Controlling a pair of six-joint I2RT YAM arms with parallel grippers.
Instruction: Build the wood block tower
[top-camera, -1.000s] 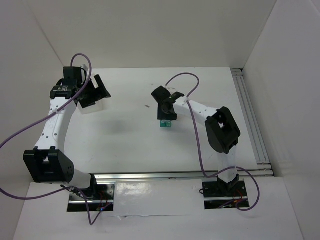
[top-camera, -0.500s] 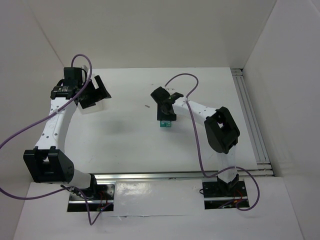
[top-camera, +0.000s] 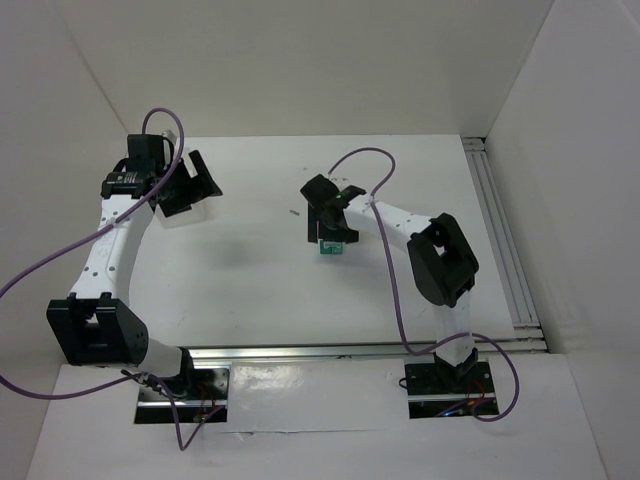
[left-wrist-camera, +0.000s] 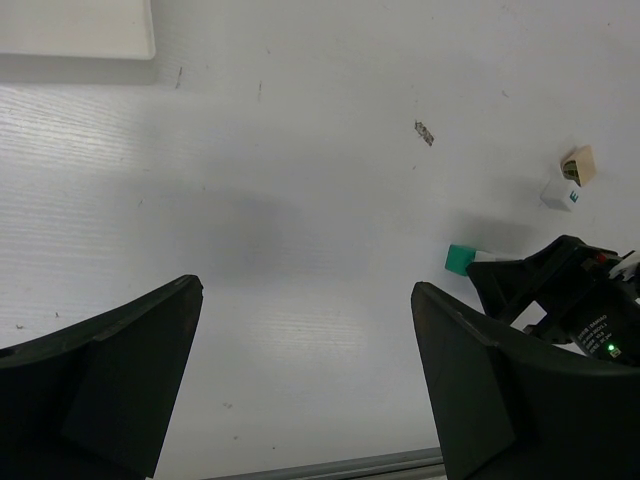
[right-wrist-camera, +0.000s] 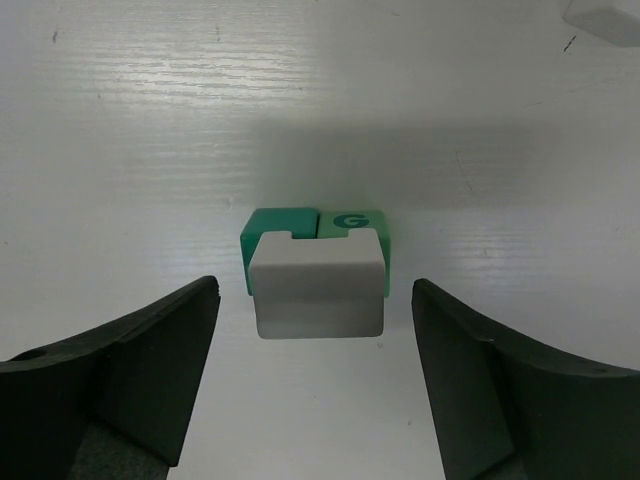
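- Right jaws have parted since a second ago. They now stand apart, one on each side of the white block (right-wrist-camera: 318, 290), with a clear gap on both sides and nothing gripped.
- That white block touches the teal block (right-wrist-camera: 268, 226) and covers its near side in the right wrist view. Whether it sits on top or just in front, I cannot tell.
- Both blocks are near the middle of the table (top-camera: 250, 290), below the right jaws.
- Left jaws are spread wide with nothing between them, hanging over the far left of the table, near the tray (left-wrist-camera: 75, 28).
- Well apart from the teal block, a tan block (left-wrist-camera: 581, 159) and a second small white block (left-wrist-camera: 560, 194) lie just beside each other.
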